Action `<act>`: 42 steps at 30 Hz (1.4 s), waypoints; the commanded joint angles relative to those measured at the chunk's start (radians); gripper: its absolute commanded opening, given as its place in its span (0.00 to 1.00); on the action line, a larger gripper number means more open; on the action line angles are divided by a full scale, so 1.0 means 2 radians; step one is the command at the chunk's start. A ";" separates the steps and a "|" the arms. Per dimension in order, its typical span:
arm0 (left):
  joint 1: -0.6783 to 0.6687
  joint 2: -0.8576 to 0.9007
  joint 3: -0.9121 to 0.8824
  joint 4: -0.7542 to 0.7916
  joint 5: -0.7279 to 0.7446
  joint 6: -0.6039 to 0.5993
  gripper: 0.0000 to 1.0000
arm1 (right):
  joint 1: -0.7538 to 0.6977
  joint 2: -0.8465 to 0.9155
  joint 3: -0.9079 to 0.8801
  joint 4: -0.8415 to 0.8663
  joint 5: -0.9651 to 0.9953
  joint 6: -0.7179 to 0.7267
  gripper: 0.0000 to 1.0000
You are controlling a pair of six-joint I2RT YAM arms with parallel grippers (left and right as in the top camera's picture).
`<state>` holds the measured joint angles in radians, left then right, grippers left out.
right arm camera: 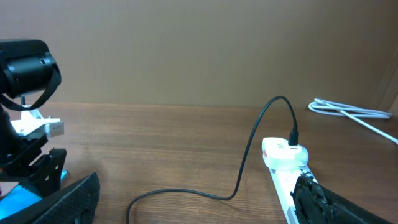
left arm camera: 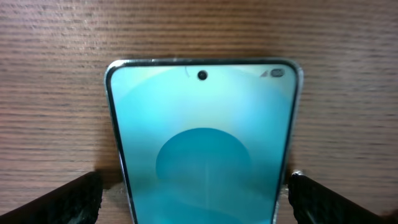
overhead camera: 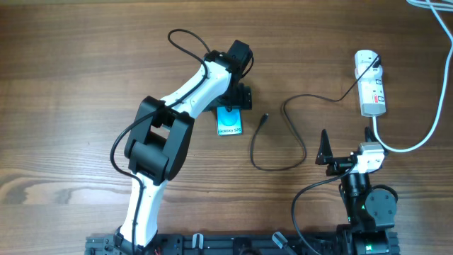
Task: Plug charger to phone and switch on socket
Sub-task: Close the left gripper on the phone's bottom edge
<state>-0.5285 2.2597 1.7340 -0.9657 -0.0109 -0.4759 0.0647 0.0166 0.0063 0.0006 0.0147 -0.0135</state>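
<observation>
Left claw (left arm camera: 199,194) stands wide apart astride the phone (left arm camera: 200,124); right claw (right arm camera: 199,202) gapes apart near the socket (right arm camera: 283,155)

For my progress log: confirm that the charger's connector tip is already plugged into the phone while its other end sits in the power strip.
Not quite. The charger's connector tip is not in the phone; it lies loose on the table, apart from the phone, as the overhead view shows. Its other end does sit in the power strip.

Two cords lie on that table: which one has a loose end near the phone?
The thin black charger cable; its tip lies beside the teal-screened phone. The thick white cord leaves the picture.
</observation>
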 commanded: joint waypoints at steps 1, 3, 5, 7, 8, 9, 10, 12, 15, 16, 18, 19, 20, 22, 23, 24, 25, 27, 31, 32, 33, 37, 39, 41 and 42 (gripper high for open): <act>-0.002 0.007 -0.028 0.009 -0.008 -0.002 1.00 | 0.000 0.000 -0.001 0.003 -0.007 -0.006 1.00; -0.002 0.007 -0.040 0.015 -0.008 -0.002 1.00 | 0.000 0.000 -0.001 0.003 -0.007 -0.006 1.00; -0.002 0.007 -0.048 0.015 -0.008 -0.002 1.00 | 0.000 0.000 -0.001 0.003 -0.007 -0.006 1.00; -0.002 0.007 -0.048 0.016 -0.008 -0.002 1.00 | 0.000 0.000 -0.001 0.003 -0.007 -0.006 1.00; -0.002 0.007 -0.048 0.017 -0.002 -0.002 1.00 | 0.000 0.000 -0.001 0.003 -0.007 -0.006 1.00; -0.002 0.007 -0.048 0.018 0.009 -0.002 1.00 | 0.000 0.000 -0.001 0.003 -0.007 -0.006 1.00; -0.002 0.007 -0.048 0.021 0.024 -0.002 1.00 | 0.000 0.000 -0.001 0.003 -0.007 -0.006 1.00; -0.002 0.007 -0.048 0.023 0.035 -0.014 1.00 | 0.000 0.000 -0.001 0.003 -0.007 -0.006 1.00; -0.002 0.007 -0.048 0.023 0.035 -0.019 1.00 | 0.000 0.000 -0.001 0.003 -0.007 -0.006 1.00; -0.002 0.007 -0.048 0.023 0.035 -0.019 1.00 | 0.000 0.000 -0.001 0.003 -0.007 -0.006 1.00; -0.004 0.007 -0.048 0.023 0.035 -0.019 1.00 | 0.000 0.000 -0.001 0.003 -0.007 -0.006 1.00; -0.006 0.007 -0.048 0.023 0.033 -0.019 1.00 | 0.000 0.000 -0.001 0.003 -0.007 -0.006 1.00; -0.008 0.007 -0.048 0.023 0.030 -0.019 1.00 | 0.000 0.000 -0.001 0.003 -0.007 -0.006 1.00; -0.015 0.007 -0.048 0.024 0.020 -0.019 1.00 | 0.000 0.000 -0.001 0.003 -0.007 -0.006 1.00; -0.019 0.007 -0.048 0.025 0.011 -0.019 1.00 | 0.000 0.000 -0.001 0.003 -0.007 -0.006 1.00; -0.023 0.007 -0.048 0.026 0.004 -0.023 1.00 | 0.000 0.000 -0.001 0.003 -0.007 -0.006 1.00; -0.027 0.007 -0.048 0.027 -0.005 -0.030 1.00 | 0.000 0.000 -0.001 0.003 -0.007 -0.006 1.00; -0.029 0.007 -0.048 0.029 -0.005 -0.030 1.00 | 0.000 0.000 -0.001 0.003 -0.007 -0.006 1.00; -0.029 0.007 -0.048 0.031 -0.005 -0.030 1.00 | 0.000 0.000 -0.001 0.003 -0.007 -0.006 1.00; -0.029 0.007 -0.048 0.031 -0.005 -0.030 1.00 | 0.000 0.000 -0.001 0.003 -0.007 -0.006 1.00; -0.029 0.007 -0.048 0.031 -0.005 -0.030 1.00 | 0.000 0.000 -0.001 0.003 -0.007 -0.006 1.00; -0.023 0.007 -0.048 0.031 -0.005 -0.032 1.00 | 0.000 0.000 -0.001 0.003 -0.007 -0.006 1.00; -0.016 0.007 -0.048 0.030 -0.005 -0.039 1.00 | 0.000 0.000 -0.001 0.003 -0.007 -0.006 1.00; -0.011 0.007 -0.049 0.030 -0.004 -0.041 1.00 | 0.000 0.000 -0.001 0.003 -0.007 -0.006 1.00; -0.011 0.007 -0.049 0.030 -0.005 -0.041 1.00 | 0.000 0.000 -0.001 0.003 -0.007 -0.006 1.00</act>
<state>-0.5697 2.2360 1.6764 -0.9062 -0.0540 -0.5262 0.0647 0.0166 0.0063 0.0006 0.0147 -0.0135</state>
